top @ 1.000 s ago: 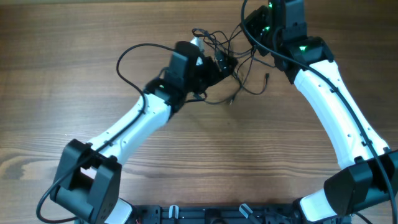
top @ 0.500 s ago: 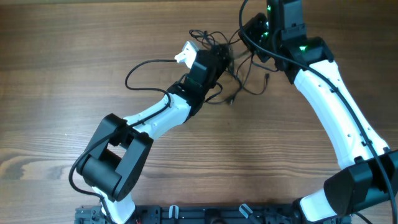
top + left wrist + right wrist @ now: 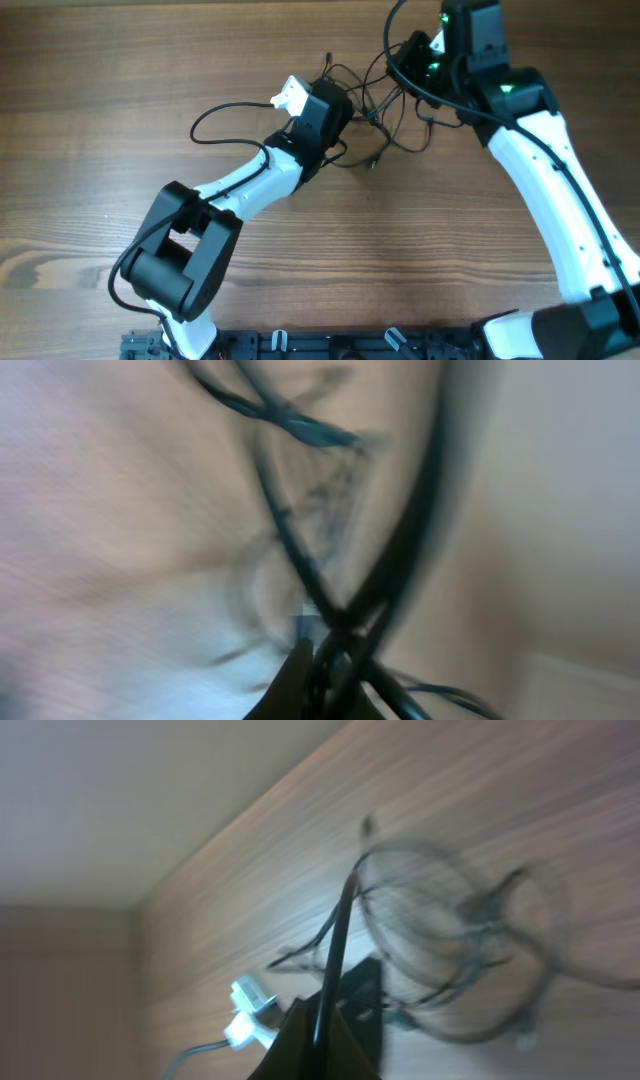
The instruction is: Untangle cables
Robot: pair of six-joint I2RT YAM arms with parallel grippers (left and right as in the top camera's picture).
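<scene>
The cables (image 3: 372, 95) are a loose knot of very thin black cords at the back of the table, with strands trailing forward to small plug ends (image 3: 372, 162). My left gripper (image 3: 352, 108) sits in the left side of the knot. In the left wrist view the left gripper (image 3: 320, 665) is shut on crossing black strands (image 3: 300, 575), all blurred. My right gripper (image 3: 402, 68) is over the knot's right side. From the right wrist camera, the right gripper (image 3: 322, 1035) is shut on one cord (image 3: 340, 935) that rises taut toward the looped tangle (image 3: 440, 935).
The left arm's own thicker black cable (image 3: 215, 118) loops out over the wooden table (image 3: 120, 200) to the left. A white connector (image 3: 290, 95) sticks out from the left wrist. A black rail (image 3: 350, 345) runs along the front edge.
The left gripper has come down into the knot and closed on its strands. The right arm has shifted slightly toward the front, still holding its cord.
</scene>
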